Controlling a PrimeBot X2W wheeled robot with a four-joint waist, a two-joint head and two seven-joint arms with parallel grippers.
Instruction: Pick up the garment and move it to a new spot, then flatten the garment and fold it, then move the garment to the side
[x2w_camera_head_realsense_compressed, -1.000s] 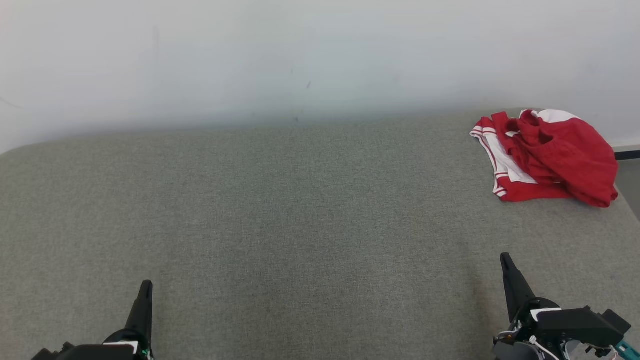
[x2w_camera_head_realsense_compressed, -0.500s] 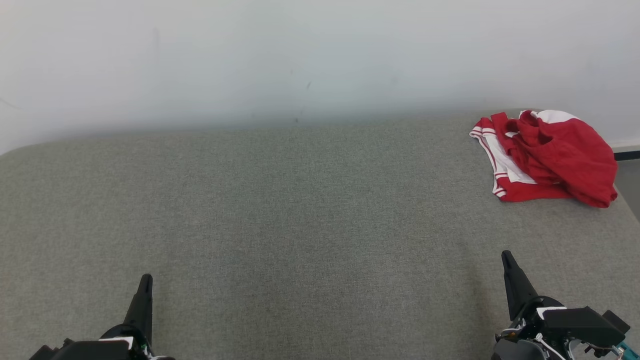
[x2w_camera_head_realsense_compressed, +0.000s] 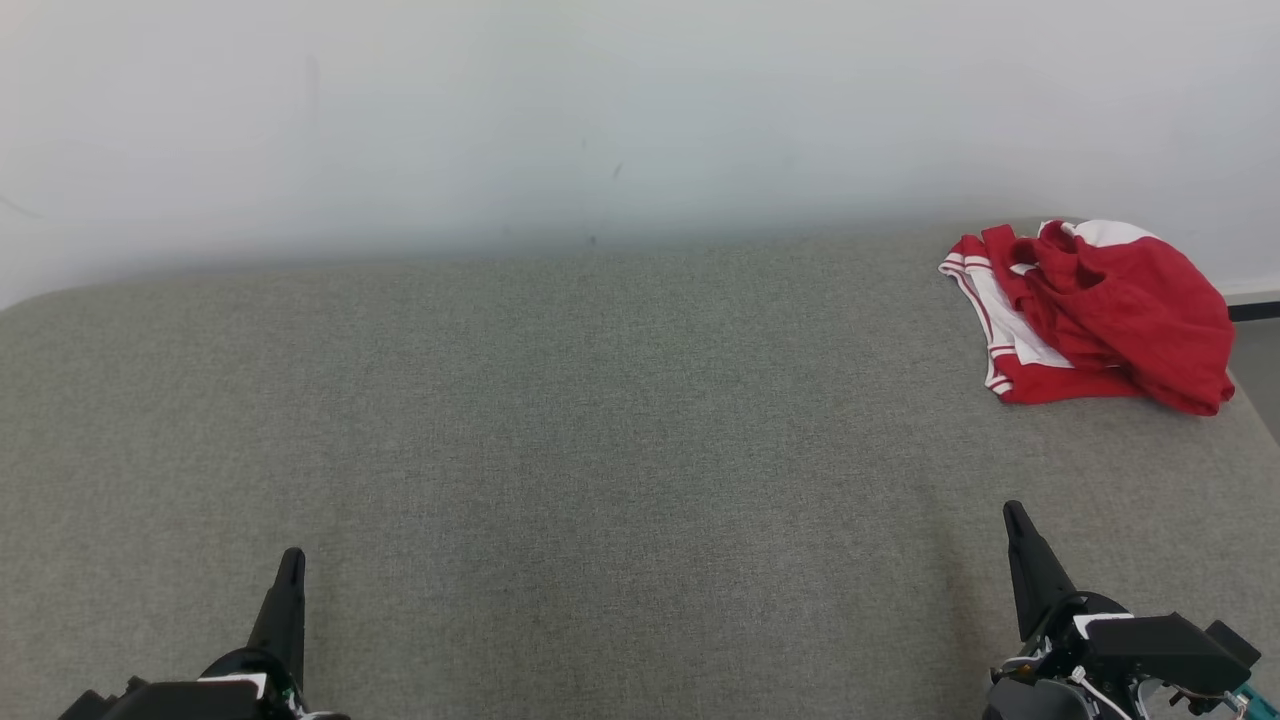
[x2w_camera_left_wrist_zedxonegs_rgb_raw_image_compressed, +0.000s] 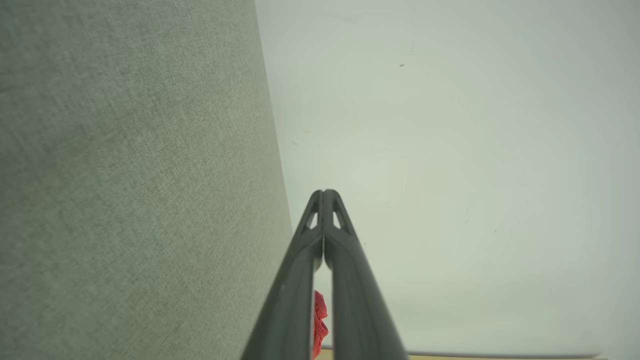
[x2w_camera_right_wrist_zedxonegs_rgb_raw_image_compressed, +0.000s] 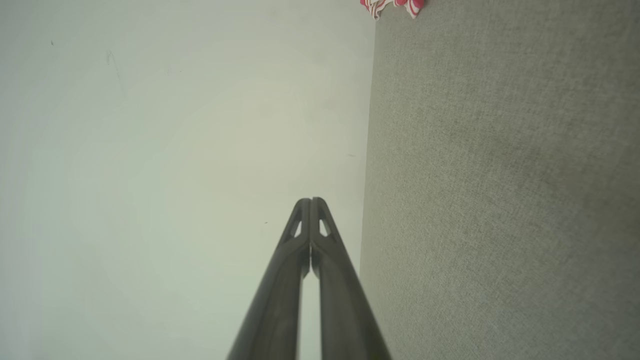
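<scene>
The garment (x2w_camera_head_realsense_compressed: 1100, 310) is a crumpled red piece with white stripes, lying at the far right corner of the grey fabric surface (x2w_camera_head_realsense_compressed: 600, 430). A sliver of it shows red in the left wrist view (x2w_camera_left_wrist_zedxonegs_rgb_raw_image_compressed: 319, 320) and at the top edge of the right wrist view (x2w_camera_right_wrist_zedxonegs_rgb_raw_image_compressed: 392, 6). My left gripper (x2w_camera_head_realsense_compressed: 290, 560) sits at the lower left, shut and empty, its tips pressed together (x2w_camera_left_wrist_zedxonegs_rgb_raw_image_compressed: 324, 192). At the lower right my right gripper (x2w_camera_head_realsense_compressed: 1013, 512) is likewise shut with nothing in it (x2w_camera_right_wrist_zedxonegs_rgb_raw_image_compressed: 311, 201), well in front of the garment.
A plain white wall (x2w_camera_head_realsense_compressed: 600, 120) rises behind the surface. The surface's right edge (x2w_camera_head_realsense_compressed: 1255, 400) runs just past the garment, with a dark strip and floor beyond it.
Both grippers have crept slightly up the head view since a second ago; the garment has stayed put.
</scene>
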